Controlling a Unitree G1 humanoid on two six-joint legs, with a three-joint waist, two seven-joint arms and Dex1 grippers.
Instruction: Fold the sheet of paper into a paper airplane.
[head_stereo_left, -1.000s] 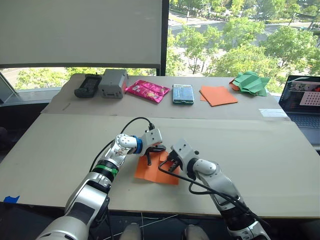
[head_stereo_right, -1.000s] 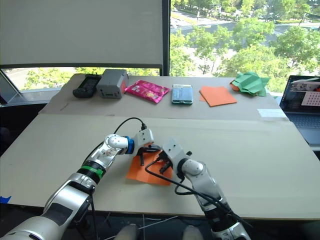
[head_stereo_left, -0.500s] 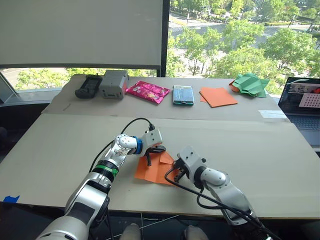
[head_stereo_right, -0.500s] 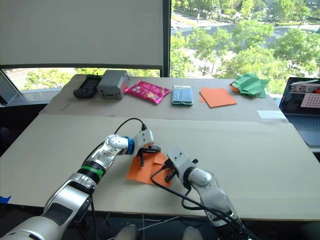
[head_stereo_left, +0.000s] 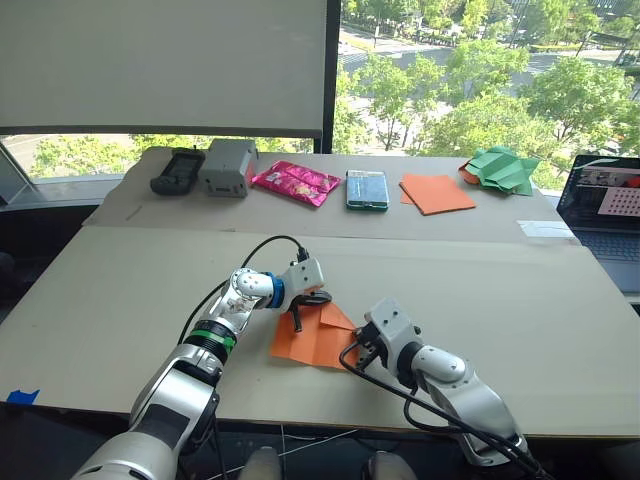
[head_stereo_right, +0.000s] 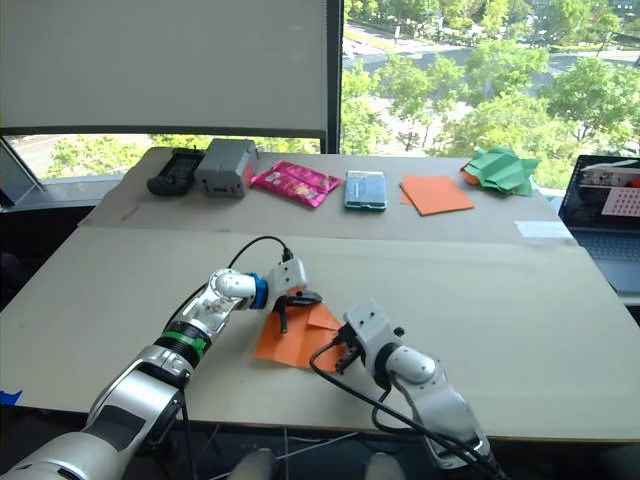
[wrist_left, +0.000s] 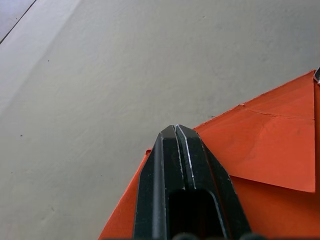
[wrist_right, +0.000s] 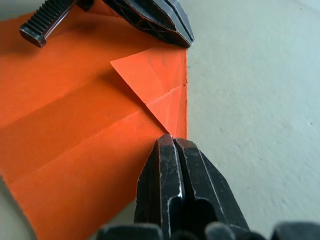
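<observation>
Both claws are closed, fingers pressed together with nothing between them. Over the last second the right claw (head_stereo_left: 366, 342) has drawn back from above the sheet (head_stereo_left: 315, 340) toward the robot, so that it now rests at the sheet's right edge, its tip just at the lower point of the flap, as the right wrist view shows. The left claw (head_stereo_left: 300, 315) has stayed where it was, its tip planted on the sheet's far corner beside the flap's upper end.

The sheet lies flat on the near table (head_stereo_left: 500, 300), in front of the robot, with long creases running across it. What changed on it is the flap (wrist_right: 160, 82): the corner nearest the right claw now lies folded over as a small triangle, pressed down and sharp along its edge.

That suggests the first nose fold is done on one side. The opposite corner looks unfolded, so the airplane is at an early stage, with most folds ahead.
</observation>
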